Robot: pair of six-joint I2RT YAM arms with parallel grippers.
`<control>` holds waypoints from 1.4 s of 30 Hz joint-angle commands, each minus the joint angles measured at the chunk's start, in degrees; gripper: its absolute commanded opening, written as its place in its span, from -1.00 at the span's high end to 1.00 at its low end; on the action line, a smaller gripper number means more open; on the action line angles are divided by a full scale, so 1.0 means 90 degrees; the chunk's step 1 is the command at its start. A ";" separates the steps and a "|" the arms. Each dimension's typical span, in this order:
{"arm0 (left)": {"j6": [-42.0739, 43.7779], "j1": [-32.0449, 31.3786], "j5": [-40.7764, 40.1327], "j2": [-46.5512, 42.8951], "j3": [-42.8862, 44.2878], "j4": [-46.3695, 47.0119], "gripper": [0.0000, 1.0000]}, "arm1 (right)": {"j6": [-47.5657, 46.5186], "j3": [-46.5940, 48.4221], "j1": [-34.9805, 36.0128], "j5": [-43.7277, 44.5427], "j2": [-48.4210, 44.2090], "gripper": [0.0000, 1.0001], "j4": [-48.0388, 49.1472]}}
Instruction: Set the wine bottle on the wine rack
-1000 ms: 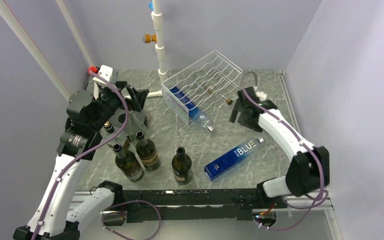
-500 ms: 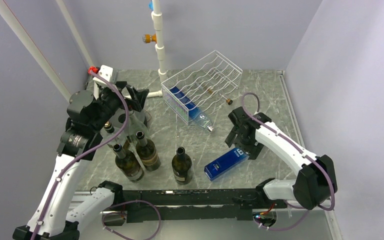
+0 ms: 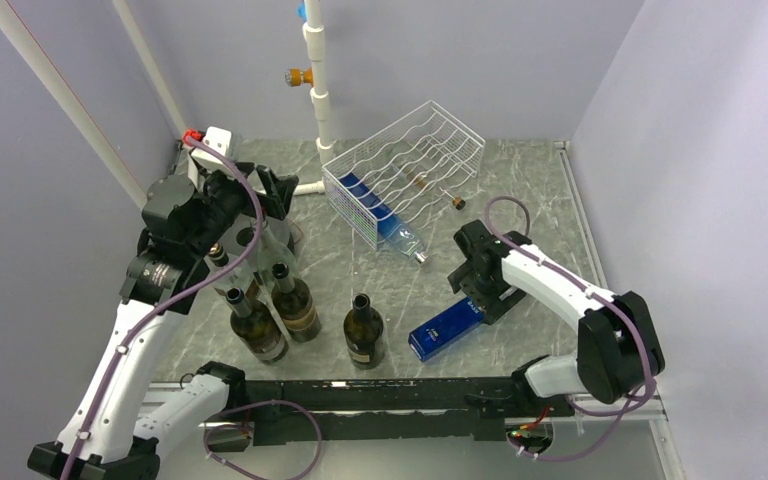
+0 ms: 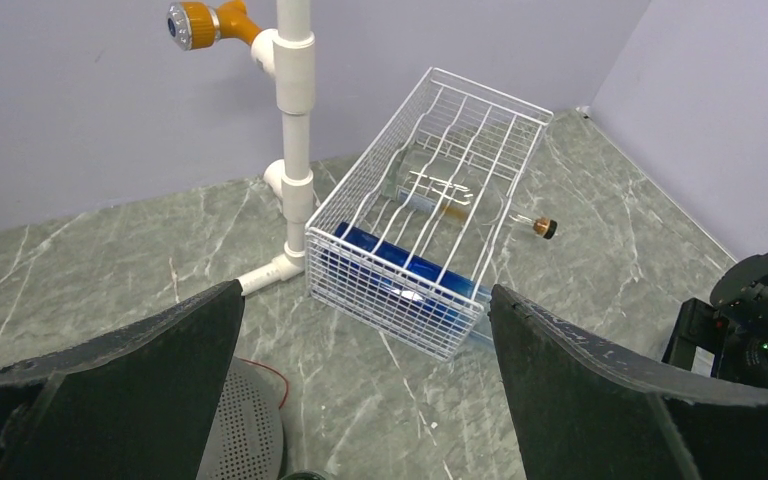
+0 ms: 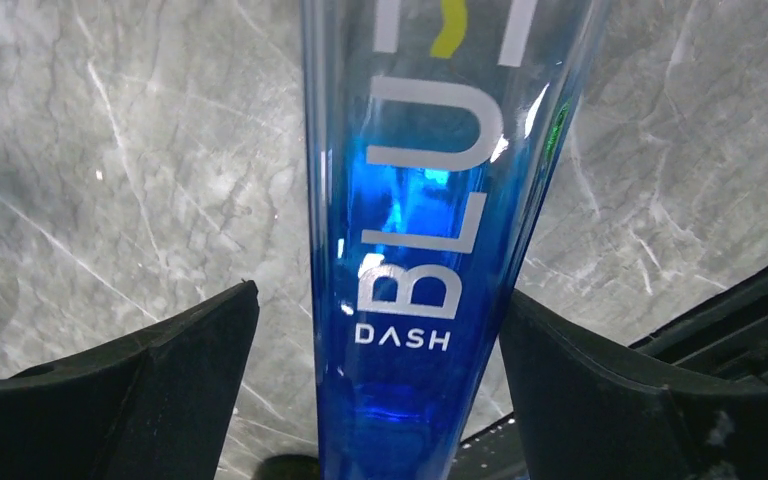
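Note:
The white wire wine rack (image 3: 405,165) stands at the back centre and also shows in the left wrist view (image 4: 430,190). One blue bottle (image 3: 375,212) lies in its left cradle, neck pointing out the front. A second blue "DASH BLUE" bottle (image 3: 447,326) lies flat on the table. My right gripper (image 3: 480,290) is down over its upper half. In the right wrist view the open gripper (image 5: 378,320) straddles the bottle (image 5: 420,200), with a gap on each side. My left gripper (image 3: 270,195) is open and empty (image 4: 365,300), raised at the left, facing the rack.
Three dark wine bottles (image 3: 256,325) (image 3: 293,300) (image 3: 364,330) stand upright near the left front, below my left arm. A white pipe stand (image 3: 320,90) rises behind the rack. A brown-capped neck (image 3: 455,203) pokes out of the rack's right side. A grey perforated disc (image 4: 245,430) lies under my left gripper.
My right arm has swung from beside the rack toward the front and come down over the lying blue bottle. The left arm has shifted slightly.

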 commanded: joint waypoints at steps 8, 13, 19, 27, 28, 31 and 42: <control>0.0001 -0.0026 0.0059 0.0059 0.0104 0.0196 -0.98 | 0.1190 -0.1002 -0.0992 -0.0397 -0.0753 0.21 0.1512; 0.0057 -0.0027 -0.0099 0.0140 0.0145 0.0130 -0.98 | 0.0846 -0.0489 -0.1861 -0.0527 -0.0423 1.00 0.0965; 0.0048 -0.0026 -0.0036 0.0239 0.0143 0.0133 -0.98 | 0.0509 -0.0262 -0.2816 -0.0579 -0.0414 1.00 0.0505; 0.0039 -0.0026 0.0120 0.0333 0.0082 0.0243 -0.98 | 0.0896 -0.0228 -0.3452 -0.0405 -0.0881 1.00 0.0819; 0.0040 -0.0026 0.0085 0.0341 0.0068 0.0255 -0.98 | 0.0962 -0.0207 -0.3488 -0.0402 -0.0891 1.00 0.0935; 0.0031 -0.0026 0.0111 0.0393 0.0138 0.0160 -0.98 | 0.1205 0.0078 -0.3569 -0.0445 -0.0659 1.00 0.1087; -0.0086 0.0096 0.0277 0.0454 0.0115 0.0235 -0.98 | 0.3231 0.0158 -0.3655 -0.0915 0.0049 1.00 0.1901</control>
